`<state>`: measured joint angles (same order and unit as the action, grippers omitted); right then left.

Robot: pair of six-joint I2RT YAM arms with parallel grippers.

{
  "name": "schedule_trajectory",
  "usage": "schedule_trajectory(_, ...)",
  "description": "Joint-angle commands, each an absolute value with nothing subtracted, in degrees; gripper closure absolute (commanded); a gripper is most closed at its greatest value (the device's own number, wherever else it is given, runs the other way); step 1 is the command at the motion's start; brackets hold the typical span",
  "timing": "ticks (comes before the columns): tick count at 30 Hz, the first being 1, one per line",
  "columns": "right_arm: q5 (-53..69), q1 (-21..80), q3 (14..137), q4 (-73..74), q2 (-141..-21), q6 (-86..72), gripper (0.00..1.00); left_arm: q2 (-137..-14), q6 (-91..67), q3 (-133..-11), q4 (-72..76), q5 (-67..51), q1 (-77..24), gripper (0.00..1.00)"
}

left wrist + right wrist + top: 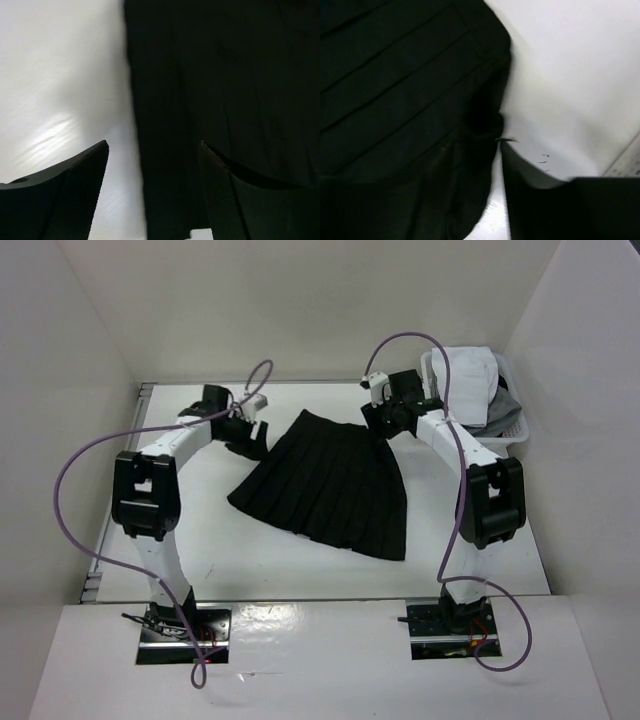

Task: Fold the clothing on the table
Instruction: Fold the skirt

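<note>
Black cloth against a white table (pixel 200 550) is what catches the eye. On the left, the left pincer (pixel 245 435) hangs just beside the middle of the skirt's left edge. Its fingers (pixel 75 200) are spread wide, and nothing is caught between them. From its own camera, the edge of the fabric runs along the table under the gap.

In the middle lies the skirt (pixel 325 485), flat and opened out. The narrow waistband points to the far side, the wide hem fans toward the arms, and the pleats look tidy.

At the right end of the waistband sits the right pincer (pixel 385 415), hovering above the corner of the cloth. One finger (pixel 560 210) shows clearly against the table. The other is hard to make out against the dark fabric, but the pincer is partly open, not pinching the corner.

Far right, a basket (pixel 518 435) holds white and grey clothes (pixel 470 370), well apart from the work.

As I judge it, the skirt is only laid out. No layer is doubled over anywhere, so every fold is yet to be made.
</note>
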<state>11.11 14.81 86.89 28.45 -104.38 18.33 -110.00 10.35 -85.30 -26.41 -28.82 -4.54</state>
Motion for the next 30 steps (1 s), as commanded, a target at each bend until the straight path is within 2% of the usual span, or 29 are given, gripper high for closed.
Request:
schedule_trajectory(1, 8.53, 16.17, 86.66, 28.21, -105.47, 17.76, 0.45, -111.09, 10.20, -83.33, -24.61, -29.90, -10.45, 0.20)
schedule_trajectory(4, 7.73, 16.17, 85.17, 27.69, -105.47, 17.23, 0.43, -111.62, 10.20, -82.71, -23.82, -27.95, -14.67, 0.19)
schedule_trajectory(9, 6.68, 16.17, 83.94, 27.07, -105.47, 17.23, 0.42, -116.44, 10.20, -89.20, -23.73, -28.56, -15.73, 0.19)
schedule_trajectory(13, 6.68, 16.17, 83.41, 27.07, -105.47, 17.23, 0.42, -117.60, 9.67, -89.21, -23.56, -27.52, -16.87, 0.19)
schedule_trajectory(22, 7.21, 15.64, 82.79, 26.54, -105.99, 16.70, 0.41, -118.65, 7.65, -86.66, -17.15, -16.97, -18.01, 0.19)
schedule_trajectory(30, 7.21, 15.64, 83.85, 27.07, -106.61, 16.17, 0.41, -119.97, 4.13, -90.52, -16.08, -12.92, -21.36, 0.19)
